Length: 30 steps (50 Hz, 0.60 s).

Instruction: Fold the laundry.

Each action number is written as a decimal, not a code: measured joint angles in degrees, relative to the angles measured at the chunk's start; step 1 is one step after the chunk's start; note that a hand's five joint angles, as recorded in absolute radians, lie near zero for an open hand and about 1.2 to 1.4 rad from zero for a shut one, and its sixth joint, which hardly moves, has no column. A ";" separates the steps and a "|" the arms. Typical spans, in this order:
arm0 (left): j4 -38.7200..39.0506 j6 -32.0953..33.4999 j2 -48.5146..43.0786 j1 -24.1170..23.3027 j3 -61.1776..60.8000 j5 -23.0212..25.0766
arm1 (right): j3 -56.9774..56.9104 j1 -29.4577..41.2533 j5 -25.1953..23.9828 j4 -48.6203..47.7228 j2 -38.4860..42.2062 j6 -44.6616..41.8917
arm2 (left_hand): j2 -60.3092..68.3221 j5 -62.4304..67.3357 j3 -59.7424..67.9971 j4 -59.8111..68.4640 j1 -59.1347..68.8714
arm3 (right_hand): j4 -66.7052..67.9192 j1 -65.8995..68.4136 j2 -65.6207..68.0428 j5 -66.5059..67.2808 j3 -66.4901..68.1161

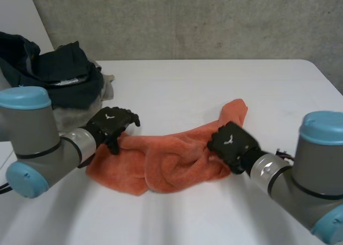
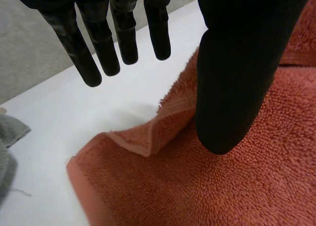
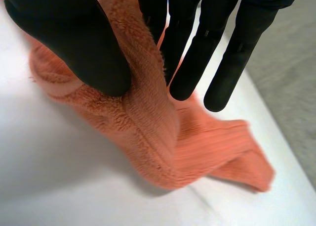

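Note:
An orange towel (image 1: 161,164) lies crumpled across the middle of the white table (image 1: 214,84), one end stretching toward the back right. My left hand (image 1: 112,124) hovers at the towel's left edge. In the left wrist view its fingers (image 2: 98,43) hang straight over bare table, and its thumb (image 2: 242,63) stands apart from them above the towel (image 2: 237,186), beside a turned-over corner. My right hand (image 1: 231,143) sits on the towel's right part. In its wrist view the thumb (image 3: 69,33) and fingers (image 3: 192,53) pinch a raised ridge of towel (image 3: 163,137) between them.
A pile of dark clothes (image 1: 53,73) sits at the table's back left corner, with a grey cloth (image 1: 67,116) under it, close behind my left hand. The grey cloth (image 2: 10,132) also lies past the towel's corner. A concrete wall runs behind the table.

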 measured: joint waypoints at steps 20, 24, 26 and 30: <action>-0.68 2.26 -0.59 -3.22 8.12 -9.22 | -2.74 -15.26 2.03 7.63 -17.99 21.32 | 42.38 41.53 41.80 42.34 40.88 | 0.00 0.00 0.00 0.00 0.02; -0.86 2.79 7.66 -2.88 5.58 -10.87 | -7.72 -17.43 4.41 13.80 -21.02 20.52 | 42.39 41.80 41.93 42.55 40.98 | 0.01 0.00 0.00 0.00 0.03; -1.08 3.11 12.57 -2.75 4.06 -11.17 | -10.86 -17.99 5.90 17.77 -22.57 19.23 | 42.47 41.81 41.98 42.56 40.99 | 0.01 0.00 0.00 0.00 0.03; -2.45 3.89 20.71 -2.48 1.17 -11.19 | -15.58 -18.28 8.73 24.99 -24.21 14.88 | 42.48 41.83 42.05 42.56 40.99 | 0.01 0.00 0.00 0.00 0.03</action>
